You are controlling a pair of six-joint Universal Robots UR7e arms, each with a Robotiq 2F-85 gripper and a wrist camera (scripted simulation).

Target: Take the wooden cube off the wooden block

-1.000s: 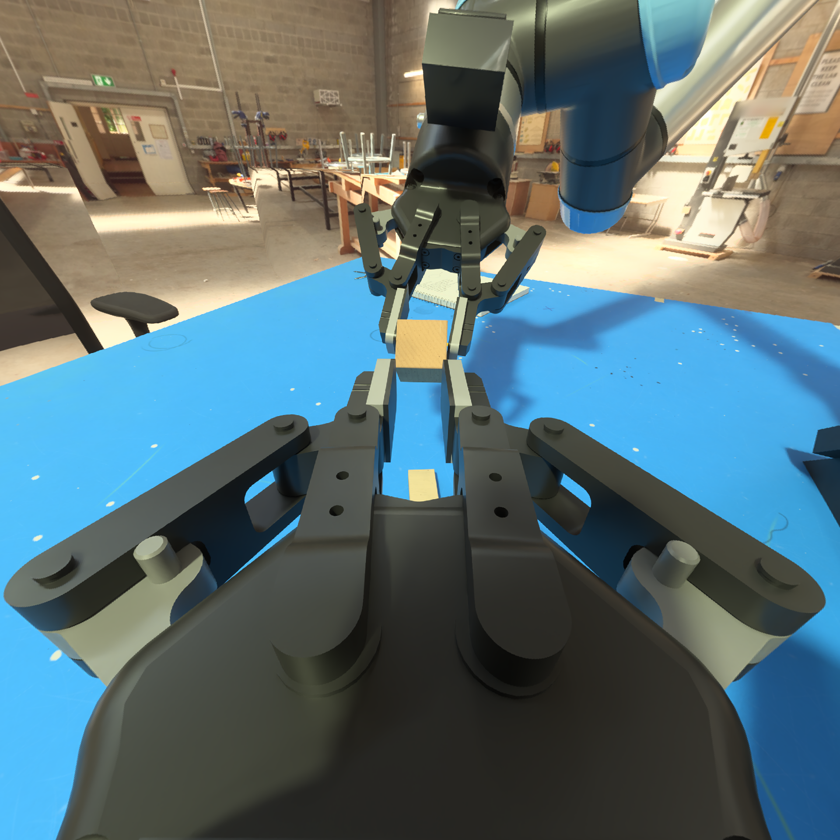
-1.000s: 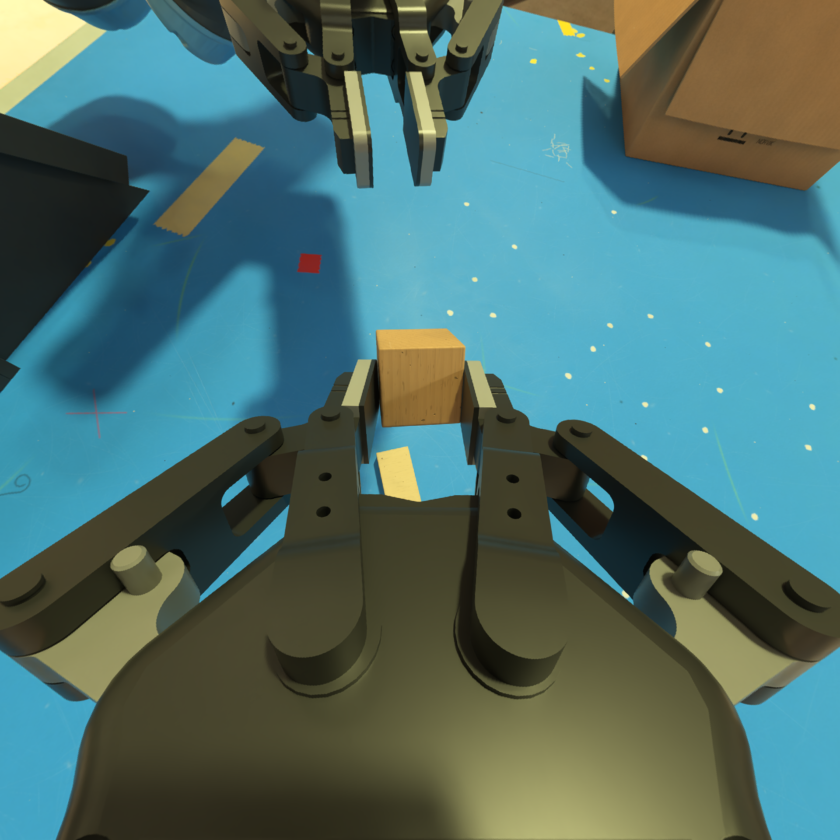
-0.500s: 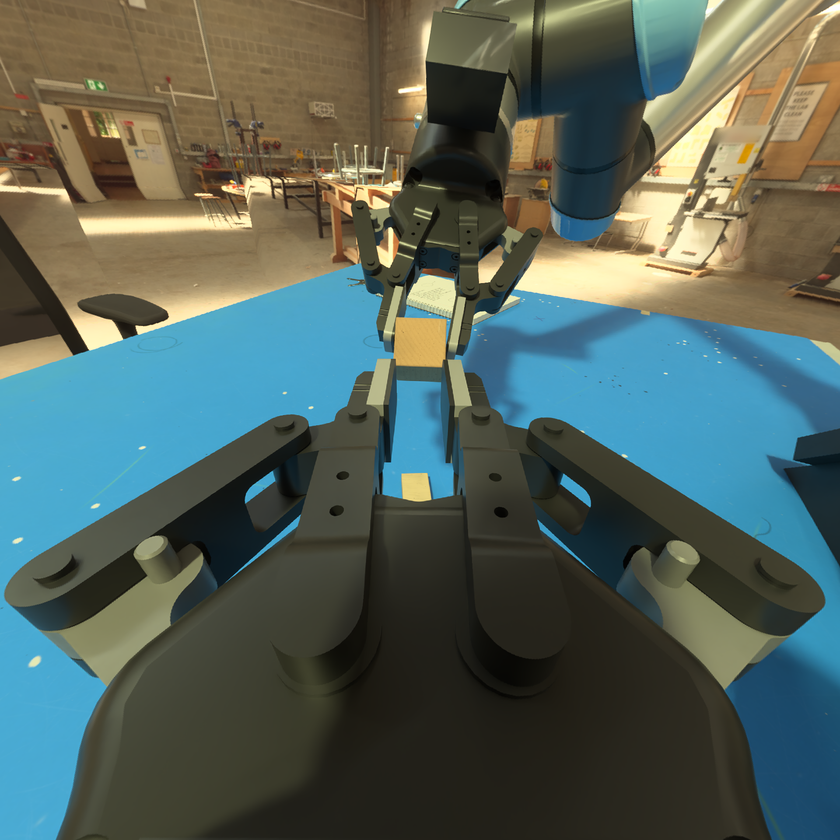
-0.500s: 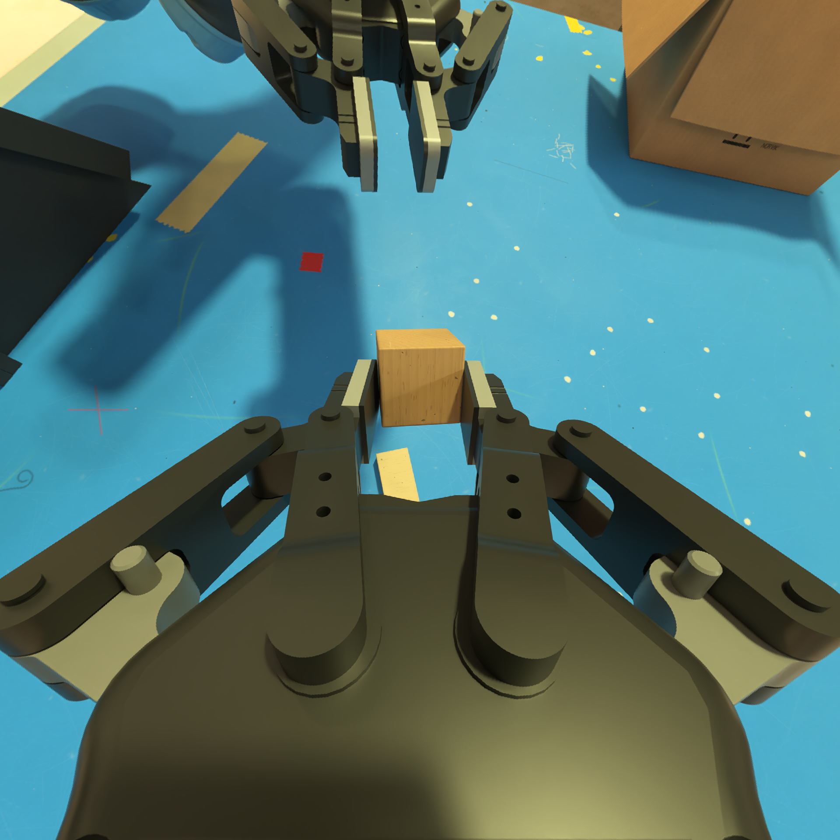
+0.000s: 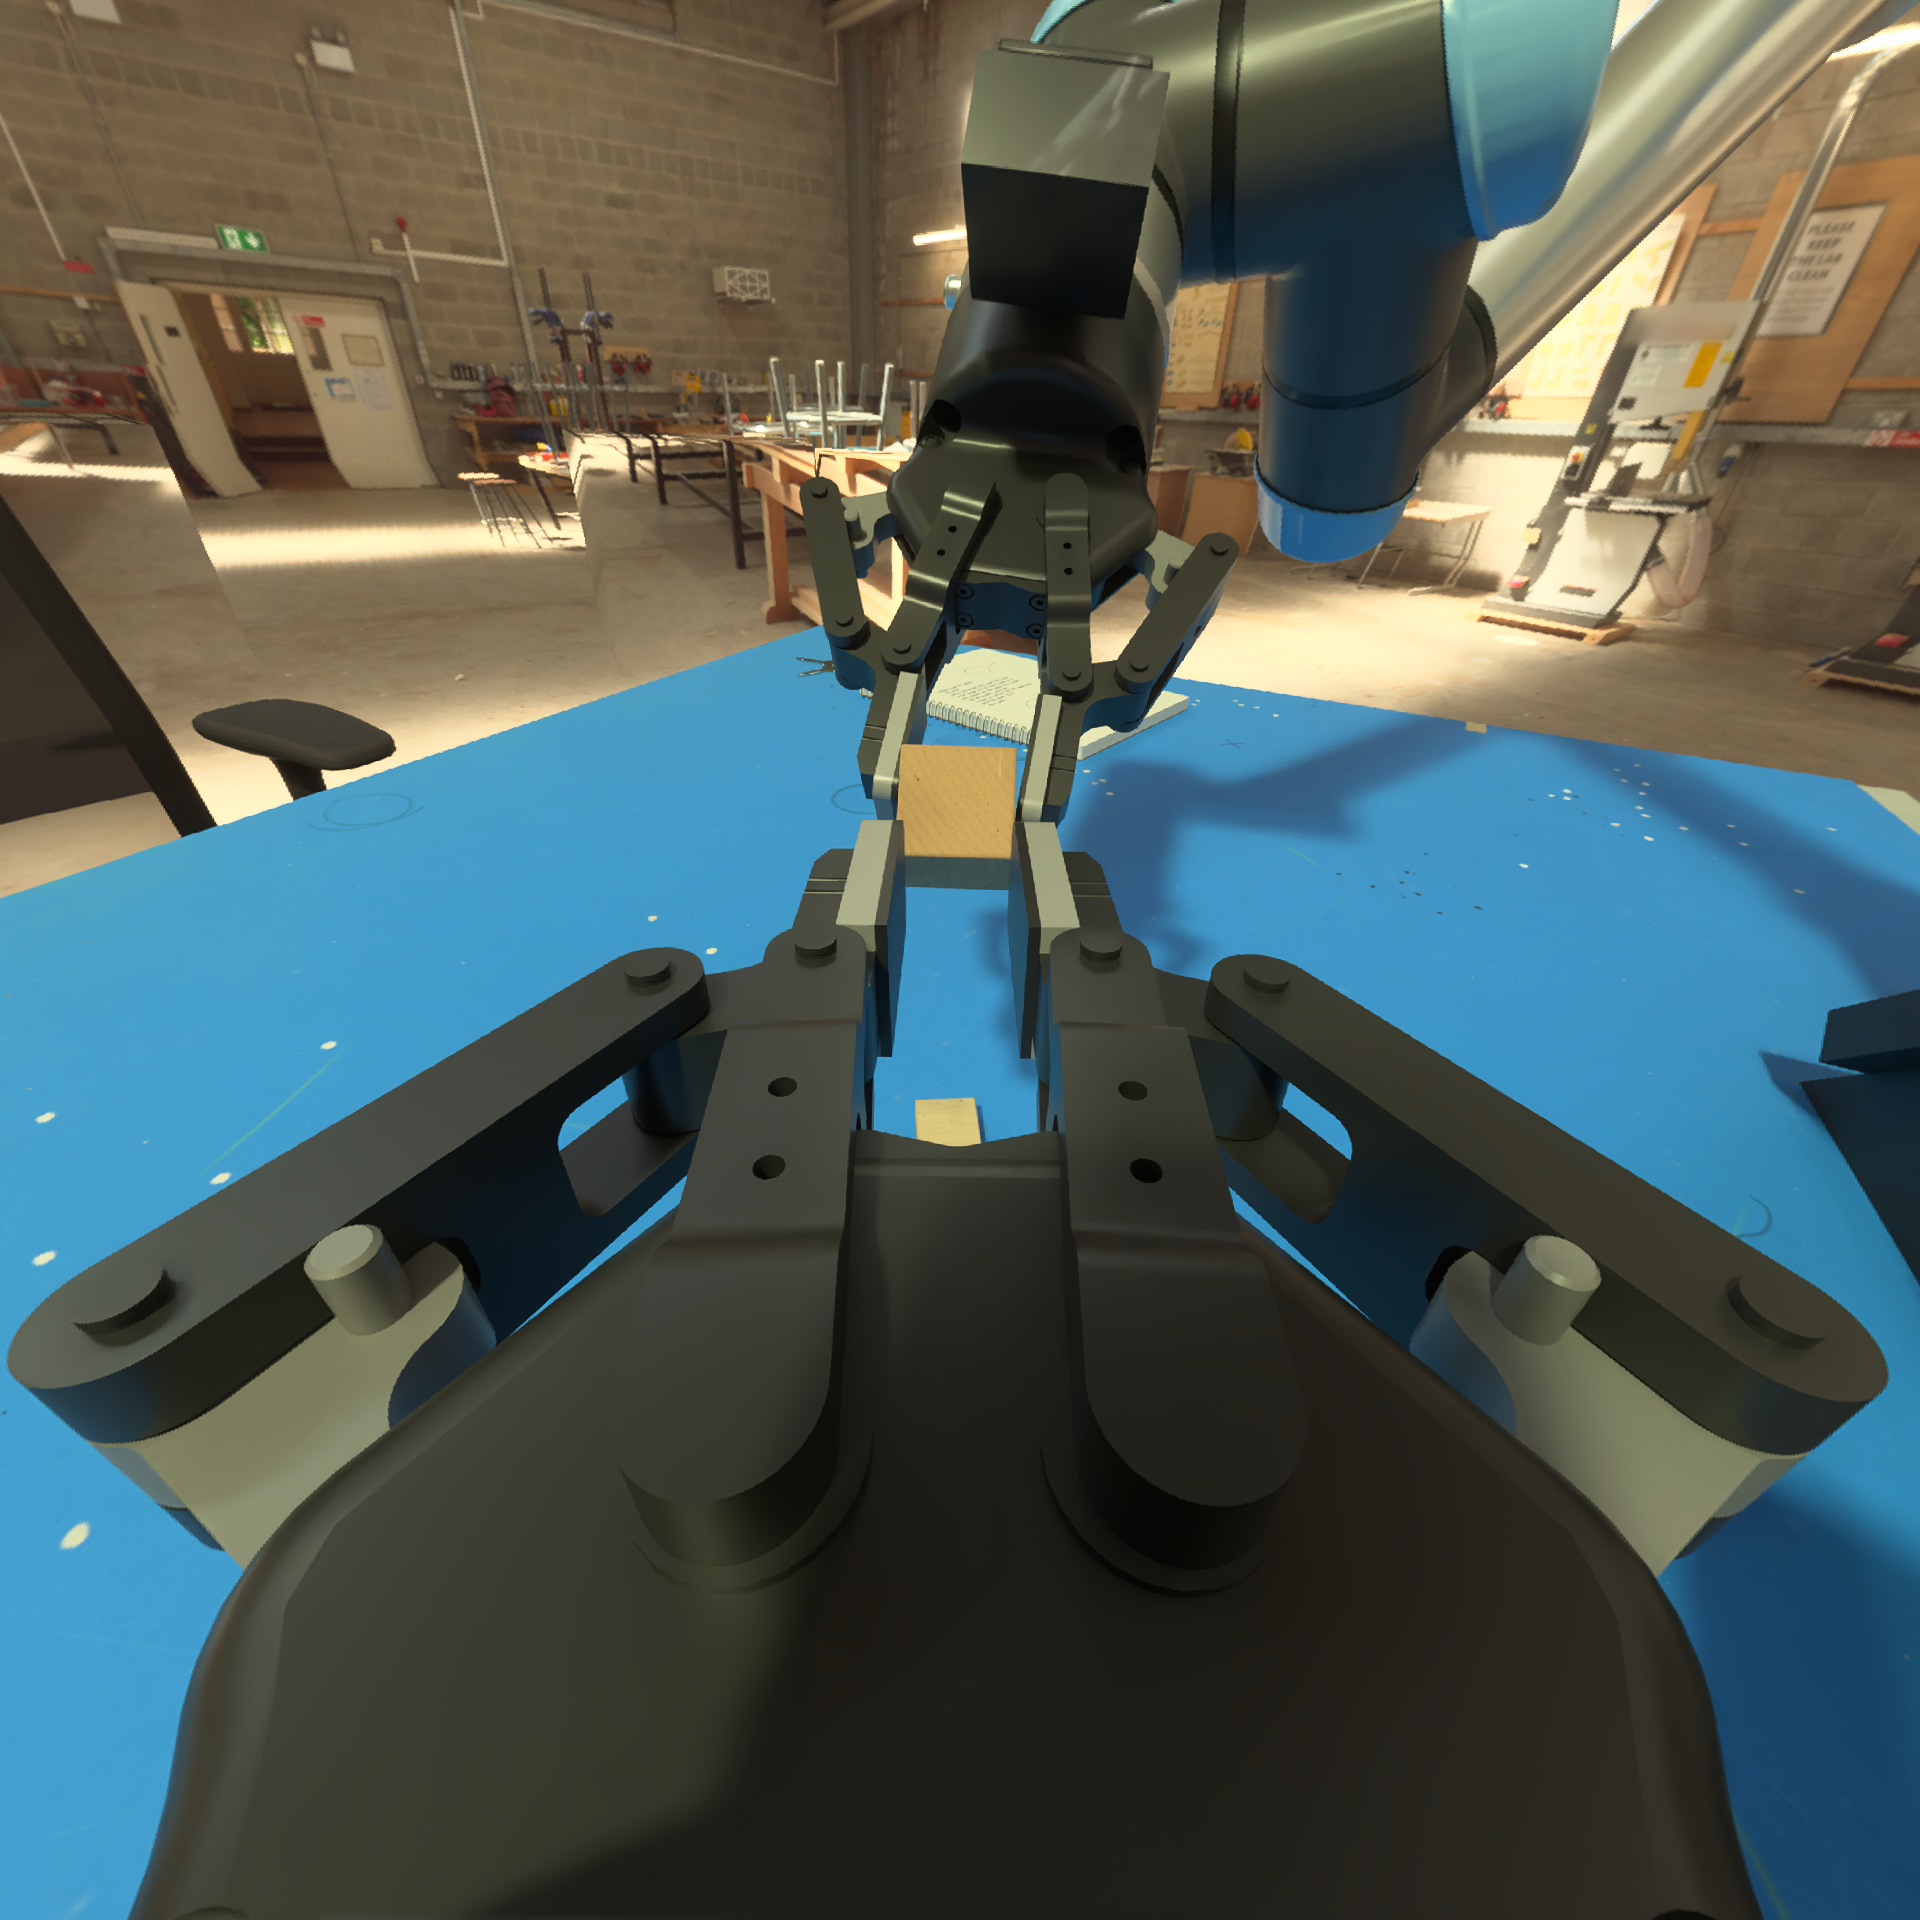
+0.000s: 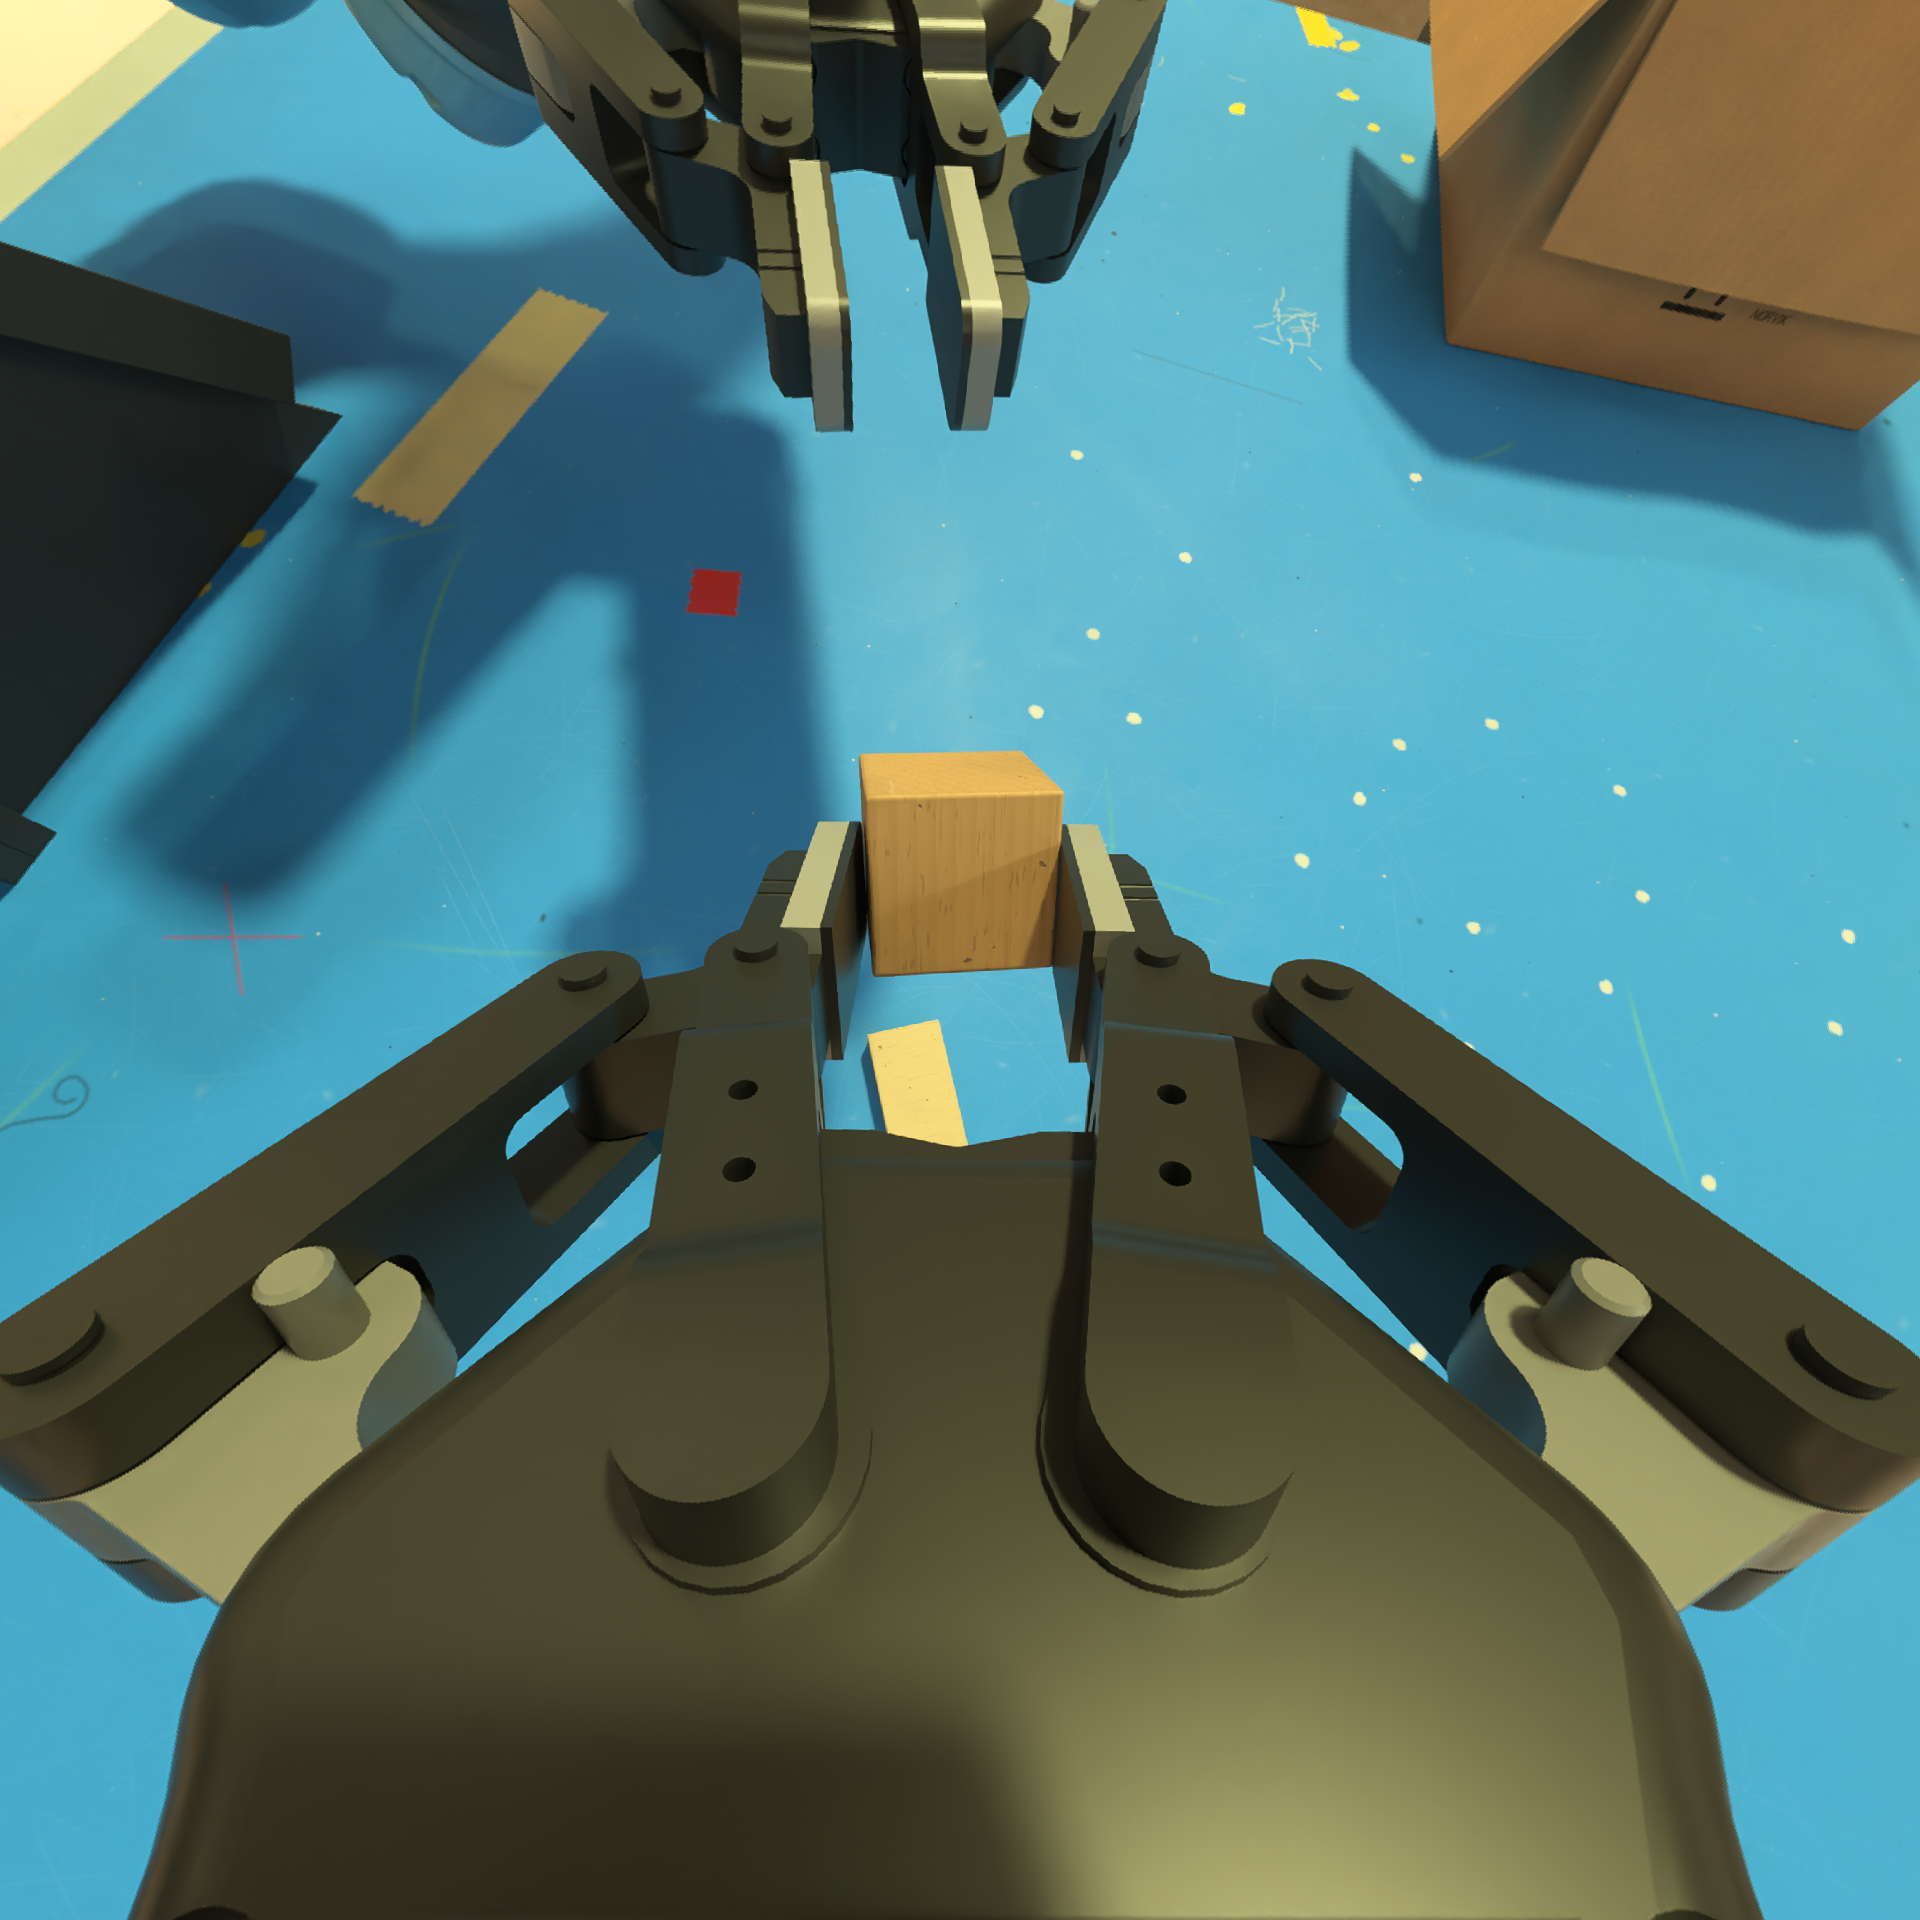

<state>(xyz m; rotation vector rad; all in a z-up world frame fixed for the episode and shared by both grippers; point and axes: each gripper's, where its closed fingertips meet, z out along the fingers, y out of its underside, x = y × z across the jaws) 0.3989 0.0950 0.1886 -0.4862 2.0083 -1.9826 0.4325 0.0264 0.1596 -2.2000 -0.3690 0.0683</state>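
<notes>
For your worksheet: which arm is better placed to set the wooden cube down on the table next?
Right. The right gripper already clamps the wooden cube above the blue table; the left gripper hangs opposite, holding nothing.

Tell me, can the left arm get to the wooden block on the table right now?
Probably yes. The left gripper is empty, its jaws partly apart, and the wooden block lies bare on the blue table just under it. The right gripper holds the wooden cube up clear.
</notes>
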